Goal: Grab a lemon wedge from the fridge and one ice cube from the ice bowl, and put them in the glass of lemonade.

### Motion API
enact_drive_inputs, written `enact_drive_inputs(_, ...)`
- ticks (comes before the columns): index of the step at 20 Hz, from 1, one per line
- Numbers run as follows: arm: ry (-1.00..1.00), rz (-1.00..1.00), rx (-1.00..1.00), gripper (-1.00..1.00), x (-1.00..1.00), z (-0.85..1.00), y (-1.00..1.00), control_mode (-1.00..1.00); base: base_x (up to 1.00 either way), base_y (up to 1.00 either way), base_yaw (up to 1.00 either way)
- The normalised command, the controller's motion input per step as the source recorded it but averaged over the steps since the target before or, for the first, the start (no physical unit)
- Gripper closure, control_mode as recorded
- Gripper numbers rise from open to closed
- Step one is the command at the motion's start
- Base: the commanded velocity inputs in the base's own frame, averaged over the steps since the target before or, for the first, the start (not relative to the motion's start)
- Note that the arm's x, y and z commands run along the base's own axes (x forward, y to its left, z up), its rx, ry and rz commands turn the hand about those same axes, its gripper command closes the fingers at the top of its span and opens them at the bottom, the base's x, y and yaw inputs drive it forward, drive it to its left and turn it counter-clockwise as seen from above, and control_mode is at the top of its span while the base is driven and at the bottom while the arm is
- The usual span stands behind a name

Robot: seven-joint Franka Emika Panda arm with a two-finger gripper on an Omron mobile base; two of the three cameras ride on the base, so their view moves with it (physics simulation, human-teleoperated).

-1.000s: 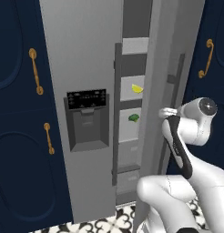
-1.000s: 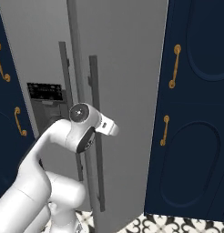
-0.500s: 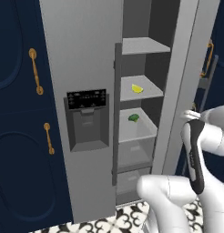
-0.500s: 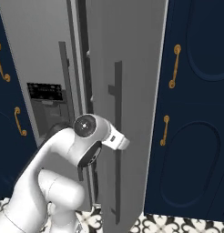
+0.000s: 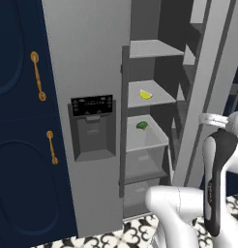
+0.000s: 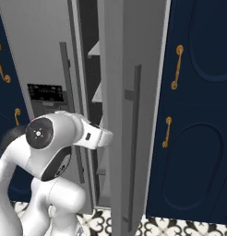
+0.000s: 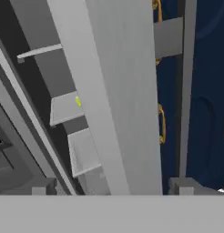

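The lemon wedge (image 5: pixel 146 94) lies on the second shelf (image 5: pixel 157 95) down inside the fridge (image 5: pixel 92 63), toward the middle of that shelf, with a small dark green vegetable (image 5: pixel 141 125) on the shelf just below it. From the left base camera I judge its long axis to run roughly along the shelf front, left to right, curved back upward, though it is too small for me to be sure which way the points face. In the hand camera I catch just a sliver of yellow (image 7: pixel 78 101) at the edge of the open right door (image 7: pixel 114 91).

My wrist sits low and to the right of the opening, outside the door, near its long dark handle (image 6: pixel 133 147). So the wedge lies up, leftward and deeper in from the jaws, with the door edge between. I cannot tell from the pictures whether the jaws are spread or closed; nothing appears held. I reckon I must swing round the door edge first.
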Motion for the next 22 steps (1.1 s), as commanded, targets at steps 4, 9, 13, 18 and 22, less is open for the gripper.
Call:
enact_drive_inputs(4, 0.13, 0.09, -0.43, -1.0, -0.33, 0.84, 0.91, -1.0, 0.0, 0.0, 0.0)
enact_drive_inputs(9, 0.3, 0.02, -0.52, -1.0, 0.37, 0.28, 0.79, -1.0, 0.0, 0.0, 0.0)
enact_drive_inputs(13, 0.38, 0.09, -0.52, -1.0, 0.85, -0.14, 0.33, -1.0, 0.0, 0.0, 0.0)
enact_drive_inputs(18, 0.35, 0.13, -0.41, -1.0, 0.91, -0.73, -0.07, -1.0, 0.0, 0.0, 0.0)
enact_drive_inputs(22, 0.18, 0.03, -0.29, -1.0, 0.61, -0.51, -0.43, -1.0, 0.0, 0.0, 0.0)
